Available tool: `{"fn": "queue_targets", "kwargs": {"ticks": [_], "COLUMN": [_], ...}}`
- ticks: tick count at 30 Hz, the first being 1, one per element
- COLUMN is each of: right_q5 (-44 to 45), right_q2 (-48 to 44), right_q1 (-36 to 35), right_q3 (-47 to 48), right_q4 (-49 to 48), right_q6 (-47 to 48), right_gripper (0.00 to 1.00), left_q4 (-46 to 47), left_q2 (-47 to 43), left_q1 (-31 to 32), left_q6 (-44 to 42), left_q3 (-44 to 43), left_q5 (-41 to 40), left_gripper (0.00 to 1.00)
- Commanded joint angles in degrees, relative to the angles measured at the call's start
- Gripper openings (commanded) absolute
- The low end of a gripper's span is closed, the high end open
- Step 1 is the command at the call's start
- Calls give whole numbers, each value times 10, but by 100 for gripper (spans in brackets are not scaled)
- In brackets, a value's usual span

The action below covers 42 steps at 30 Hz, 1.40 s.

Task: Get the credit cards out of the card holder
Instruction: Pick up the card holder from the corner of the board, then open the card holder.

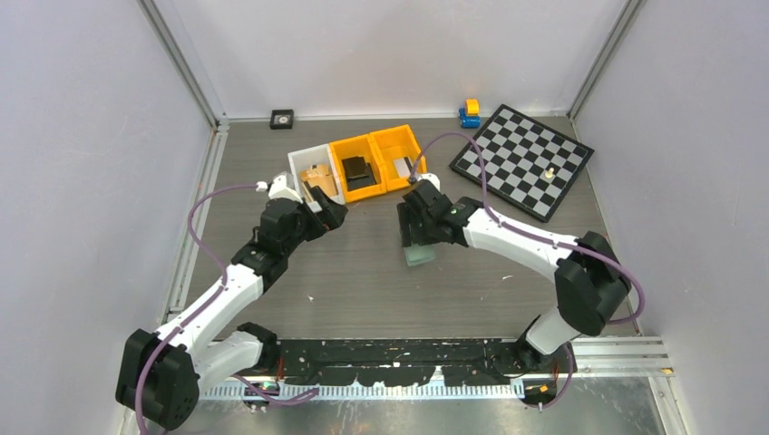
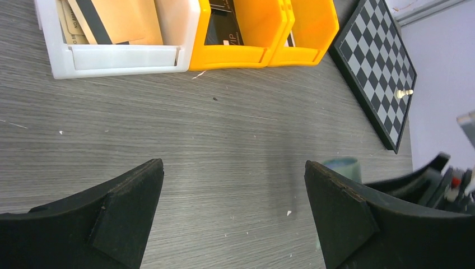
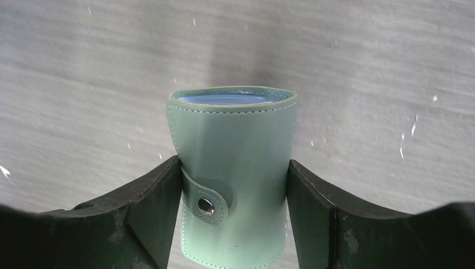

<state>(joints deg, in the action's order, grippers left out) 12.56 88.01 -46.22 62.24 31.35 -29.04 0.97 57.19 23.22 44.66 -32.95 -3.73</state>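
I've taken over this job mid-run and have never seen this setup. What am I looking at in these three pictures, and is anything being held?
Two robot arms are bolted at the near edge of a table. The wide picture looks down from above and behind them. The other two pictures come from a camera on each wrist. On the table are a white bin with cards in it, two orange bins and a chessboard. The left gripper is open and holds nothing. The right gripper grips the green card holder by both sides, and its strap is snapped shut.
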Motion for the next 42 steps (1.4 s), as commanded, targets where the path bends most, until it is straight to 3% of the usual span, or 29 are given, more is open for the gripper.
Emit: {"fn": "queue_targets", "kwargs": {"ticks": [1,7,12,18,22,29,42], "right_q5": [-49,-96,-89,-116,-151,-163,-167], "right_q2": [46,118,118,68,30,-26,-89], "right_q1": [39,63,65,80,96,105,106], "right_q3": [39,69,88,-1,-59,-134,-174], "right_q4": [-75,-126,-159,-292,-362,-453,-502], "right_q6": [-14,-56,-98,-138,-152,-168,-156], "right_gripper": [67,65,65,65,64,64,64], "left_q4": [21,43,77,106,192,215,213], "left_q2": [8,15,28,58,61,51,141], "left_q1": [-4,-4,-4,-3,3,32,88], "left_q6": [6,19,40,42,40,7,-43], "left_q3": [4,9,24,20,42,38,-29], "left_q5": [14,42,70,126,176,180,251], "left_gripper": [100,100,100,96,95,95,92]}}
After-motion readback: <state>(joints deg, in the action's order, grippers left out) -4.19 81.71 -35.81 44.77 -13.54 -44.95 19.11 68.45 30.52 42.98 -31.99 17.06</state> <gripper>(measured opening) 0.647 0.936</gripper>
